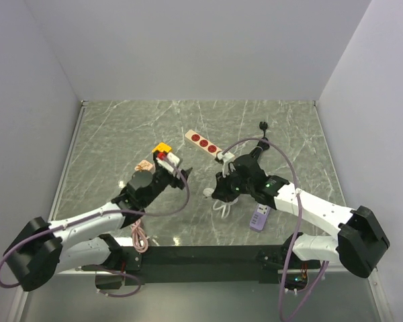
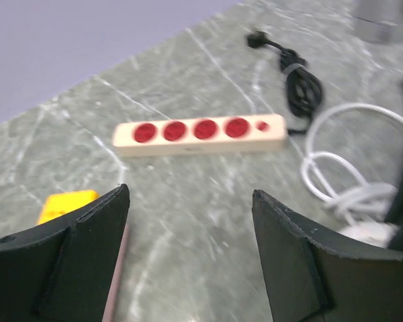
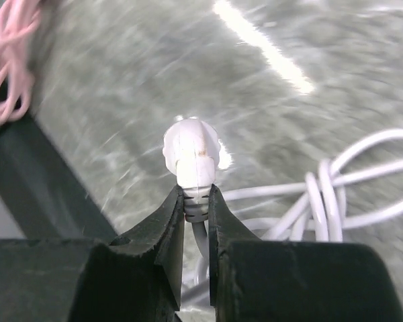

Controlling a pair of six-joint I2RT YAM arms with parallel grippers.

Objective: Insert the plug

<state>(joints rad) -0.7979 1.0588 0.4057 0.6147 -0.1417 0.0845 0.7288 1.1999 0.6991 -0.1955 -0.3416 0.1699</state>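
A small bright-yellow cube lies on the marble table left of centre; in the left wrist view the cube (image 2: 66, 204) shows just behind the left finger. My left gripper (image 1: 165, 163) hovers beside it, and in its own view the left gripper (image 2: 189, 193) is open with only bare table between the fingers. A beige power strip (image 1: 203, 143) with red sockets (image 2: 198, 134) lies beyond. My right gripper (image 3: 196, 191) is shut on the ribbed collar of a white cable's plug head (image 3: 191, 151), near the table's middle (image 1: 209, 192).
A flat purple power strip (image 1: 258, 218) lies under the right arm. A coiled white cable (image 3: 336, 194) trails behind the right gripper. A black cord (image 2: 299, 84) sits at the back right. A pink cable (image 1: 140, 236) hangs near the left base, and a pink power strip lies near the yellow cube.
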